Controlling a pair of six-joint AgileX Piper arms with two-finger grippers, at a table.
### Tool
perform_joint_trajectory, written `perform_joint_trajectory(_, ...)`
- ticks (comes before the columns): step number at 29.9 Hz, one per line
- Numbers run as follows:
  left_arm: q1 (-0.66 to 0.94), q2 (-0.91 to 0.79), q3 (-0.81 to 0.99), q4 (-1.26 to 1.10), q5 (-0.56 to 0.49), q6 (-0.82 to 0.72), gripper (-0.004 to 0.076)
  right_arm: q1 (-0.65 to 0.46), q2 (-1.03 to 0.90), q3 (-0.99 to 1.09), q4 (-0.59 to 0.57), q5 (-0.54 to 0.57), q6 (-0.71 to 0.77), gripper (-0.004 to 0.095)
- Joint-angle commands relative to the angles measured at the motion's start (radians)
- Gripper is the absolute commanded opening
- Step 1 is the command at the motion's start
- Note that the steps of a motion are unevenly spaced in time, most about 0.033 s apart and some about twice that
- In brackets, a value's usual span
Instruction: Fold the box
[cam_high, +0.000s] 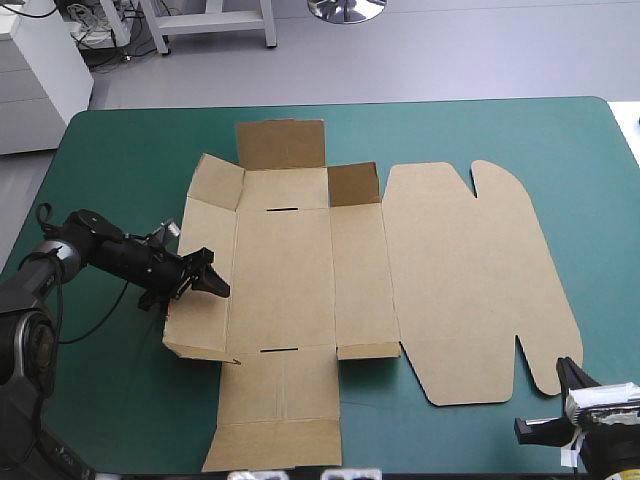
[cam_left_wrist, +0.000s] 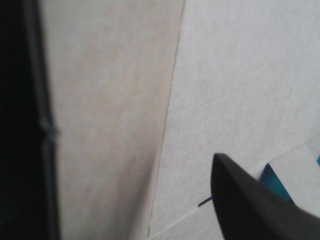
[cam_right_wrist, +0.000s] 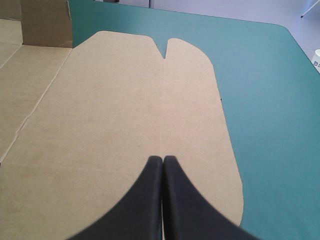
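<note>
High view: we are closing on the nine-o'clock wall (cam_high: 203, 240) of the box (cam_high: 300, 270), lying on the surface (cam_high: 120, 150); left gripper (cam_high: 212, 283) is gaping at it, right gripper (cam_high: 566, 372) clenched empty at five o'clock. Next, we judge: standing that wall upright.

Matt brown board, smooth and scored along its creases, forms the box (cam_high: 440, 270); the teal-green cover (cam_high: 120, 150) looks matt, the black fingers (cam_right_wrist: 145, 200) smooth, faintly sheened.

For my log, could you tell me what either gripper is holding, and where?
Nothing: left gripper open at the left wall of the box; right gripper shut, empty.
</note>
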Motion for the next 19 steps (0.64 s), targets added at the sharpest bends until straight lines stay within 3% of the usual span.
perform_joint_trajectory(1,-0.019,-0.018,-0.021,-0.025,0.094,-0.008,0.0281,-0.003,-0.029,-0.027,0.004,-0.075,0.0,-0.0019)
perform_joint_trajectory(6,-0.019,-0.029,-0.046,-0.021,0.094,0.004,-0.0008,-0.003,-0.029,-0.027,0.004,-0.075,0.0,-0.0019)
perform_joint_trajectory(13,-0.019,-0.03,-0.055,0.018,0.094,0.017,-0.001,-0.003,-0.029,-0.027,0.004,-0.075,0.0,-0.0019)
perform_joint_trajectory(19,-0.019,-0.03,-0.115,0.247,0.094,0.011,-0.001,-0.003,-0.029,-0.027,0.004,-0.075,0.0,-0.0019)
